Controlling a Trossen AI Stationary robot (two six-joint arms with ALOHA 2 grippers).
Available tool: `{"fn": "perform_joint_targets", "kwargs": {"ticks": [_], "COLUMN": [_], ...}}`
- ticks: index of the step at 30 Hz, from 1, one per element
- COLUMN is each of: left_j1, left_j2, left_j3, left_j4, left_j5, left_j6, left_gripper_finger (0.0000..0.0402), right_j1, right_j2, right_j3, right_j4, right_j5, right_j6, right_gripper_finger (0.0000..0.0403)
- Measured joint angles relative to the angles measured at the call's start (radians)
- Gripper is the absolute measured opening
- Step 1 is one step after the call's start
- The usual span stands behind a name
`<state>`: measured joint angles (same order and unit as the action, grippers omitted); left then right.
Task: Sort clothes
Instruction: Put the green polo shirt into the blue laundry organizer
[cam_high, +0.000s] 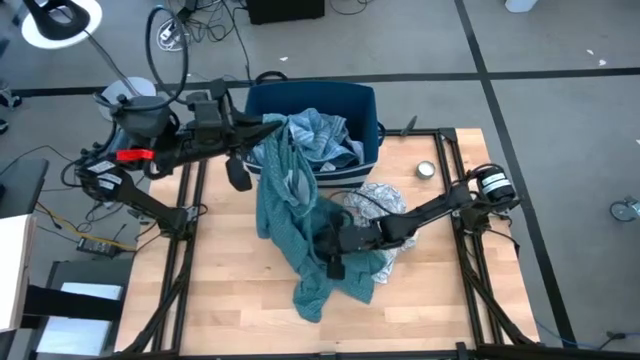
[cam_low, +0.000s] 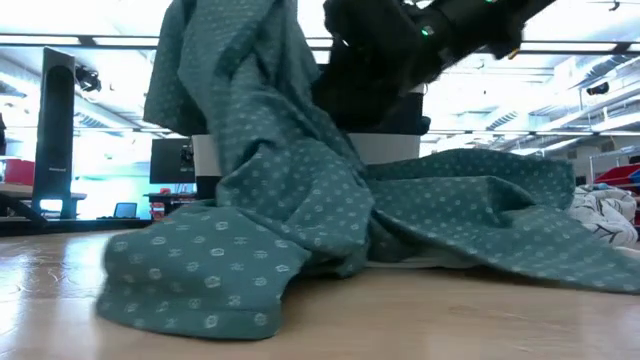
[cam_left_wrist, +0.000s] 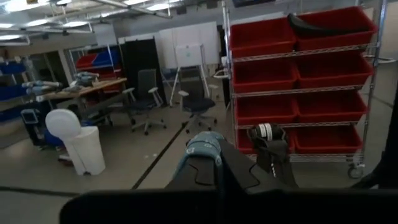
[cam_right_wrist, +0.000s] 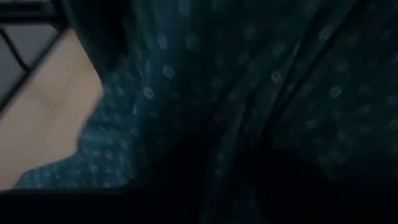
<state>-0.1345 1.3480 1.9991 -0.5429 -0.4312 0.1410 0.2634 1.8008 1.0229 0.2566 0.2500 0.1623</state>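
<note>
- The left gripper (cam_high: 272, 128) holds the teal cloth (cam_high: 290, 235) up by the blue bin (cam_high: 365, 105).
- The right gripper (cam_high: 335, 240) is buried in it; I cannot tell its grip.
- Clothes still fill the bin, so sorting has probably just begun.

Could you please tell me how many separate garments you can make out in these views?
3: a teal dotted garment draped from the left gripper to the table, a light blue one in the bin, a white patterned one beside it; others may be hidden.

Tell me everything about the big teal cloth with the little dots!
The teal cloth is soft fabric with pale dots. The left gripper holds its top up near the blue bin. It hangs down and piles on the wooden table, bunched and wrinkled. The right gripper is pressed into its middle.
</note>
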Motion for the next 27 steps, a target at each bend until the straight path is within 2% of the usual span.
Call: {"fn": "perform_joint_targets", "kwargs": {"ticks": [4, 5, 9, 14, 19, 23, 27], "left_j1": [0.000, 0.000, -0.005, -0.005, -0.005, -0.005, -0.006], "left_j2": [0.012, 0.013, 0.013, 0.014, 0.018, 0.039, 0.057], "left_j3": [0.000, 0.000, 0.001, 0.002, 0.002, 0.000, -0.002], "left_j4": [0.001, -0.002, -0.066, -0.256, -0.396, -0.391, -0.394], "left_j5": [-0.010, -0.010, -0.011, -0.029, -0.027, 0.053, 0.138], "left_j6": [-0.023, -0.037, -0.119, -0.246, -0.328, -0.332, -0.331], "left_gripper_finger": [0.0001, 0.0001, 0.0001, 0.0002, 0.0002, 0.0002, 0.0003], "right_j1": [-0.059, -0.073, -0.107, -0.116, -0.120, -0.151, -0.202], "right_j2": [-0.008, -0.010, -0.012, -0.012, -0.013, -0.013, -0.014], "right_j3": [0.027, 0.044, 0.128, 0.276, 0.431, 0.527, 0.589], "right_j4": [0.030, 0.032, -0.008, -0.142, -0.220, -0.209, -0.167], "right_j5": [-0.098, -0.118, -0.132, -0.141, -0.068, -0.037, -0.036], "right_j6": [-0.068, -0.092, -0.148, -0.285, -0.481, -0.631, -0.683], "right_gripper_finger": [0.0040, 0.0021, 0.0007, 0.0003, 0.0002, 0.0001, 0.0001]}}
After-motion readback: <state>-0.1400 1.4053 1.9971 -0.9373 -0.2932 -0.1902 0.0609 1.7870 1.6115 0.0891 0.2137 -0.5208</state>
